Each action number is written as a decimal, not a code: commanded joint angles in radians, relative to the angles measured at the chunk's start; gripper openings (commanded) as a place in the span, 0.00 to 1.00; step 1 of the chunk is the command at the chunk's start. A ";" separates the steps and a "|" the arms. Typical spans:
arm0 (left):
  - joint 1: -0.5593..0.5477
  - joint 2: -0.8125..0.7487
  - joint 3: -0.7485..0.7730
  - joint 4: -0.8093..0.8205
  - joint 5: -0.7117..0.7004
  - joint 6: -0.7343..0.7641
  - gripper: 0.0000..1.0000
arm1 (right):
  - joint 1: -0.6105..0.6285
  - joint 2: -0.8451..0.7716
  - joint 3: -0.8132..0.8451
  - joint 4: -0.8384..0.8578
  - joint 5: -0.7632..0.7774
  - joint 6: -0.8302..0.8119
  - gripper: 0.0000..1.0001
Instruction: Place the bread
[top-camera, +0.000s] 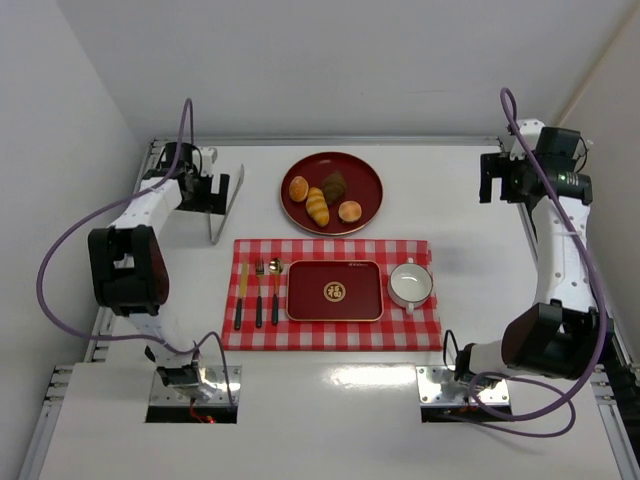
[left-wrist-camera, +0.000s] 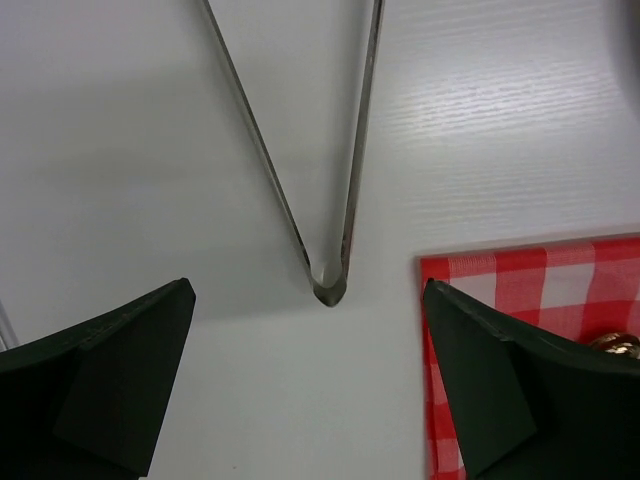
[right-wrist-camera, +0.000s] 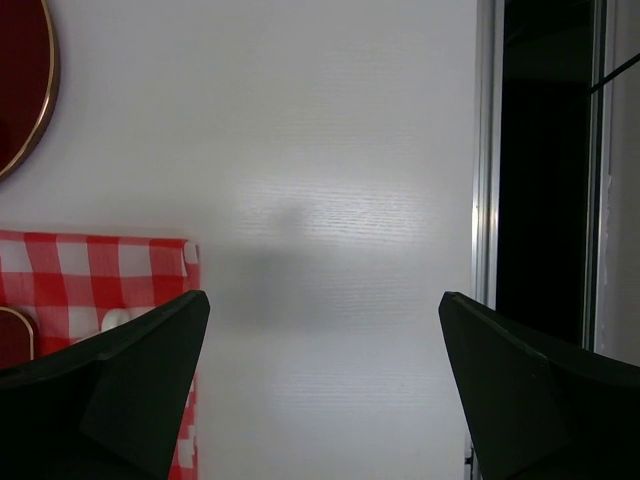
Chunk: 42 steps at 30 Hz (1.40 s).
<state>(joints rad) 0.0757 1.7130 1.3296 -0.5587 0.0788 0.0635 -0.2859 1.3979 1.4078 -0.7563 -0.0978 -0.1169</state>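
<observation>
The bread (top-camera: 350, 211) is a small round orange bun. It sits on the round red plate (top-camera: 372, 180) at the far side of the table (top-camera: 450, 210), near the plate's right edge. On the same plate are a long yellow roll (top-camera: 317, 206), a dark brown piece (top-camera: 334, 184) and one more round bun (top-camera: 298, 188).

The left gripper (left-wrist-camera: 308, 295) is to the left of the plate, well apart from the bread. Its two fingers (left-wrist-camera: 120, 370) are spread wide and hold nothing. Metal tongs (left-wrist-camera: 352, 150) lie on the table right under it, with their bent end between the fingers in the wrist view.

The right gripper (right-wrist-camera: 322, 300) is far off near the table's right edge. Its fingers are spread wide too, with only bare table below.

Closer to the arms, a red and white checked cloth (top-camera: 400, 335) holds a red tray (top-camera: 335, 292), a white cup (top-camera: 410, 285), a fork (top-camera: 259, 290) and a spoon (top-camera: 275, 288).
</observation>
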 joint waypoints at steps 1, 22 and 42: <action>0.003 0.074 0.112 0.017 -0.005 0.018 1.00 | 0.004 -0.011 -0.006 0.063 0.023 -0.021 1.00; 0.003 0.370 0.263 0.028 0.003 -0.031 1.00 | 0.004 0.026 -0.033 0.101 0.043 -0.021 1.00; -0.044 0.508 0.339 0.022 -0.060 -0.041 0.47 | 0.004 -0.037 -0.107 0.110 0.052 -0.021 1.00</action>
<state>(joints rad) 0.0498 2.1849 1.6455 -0.5426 0.0349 0.0216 -0.2855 1.4128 1.3052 -0.6819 -0.0513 -0.1318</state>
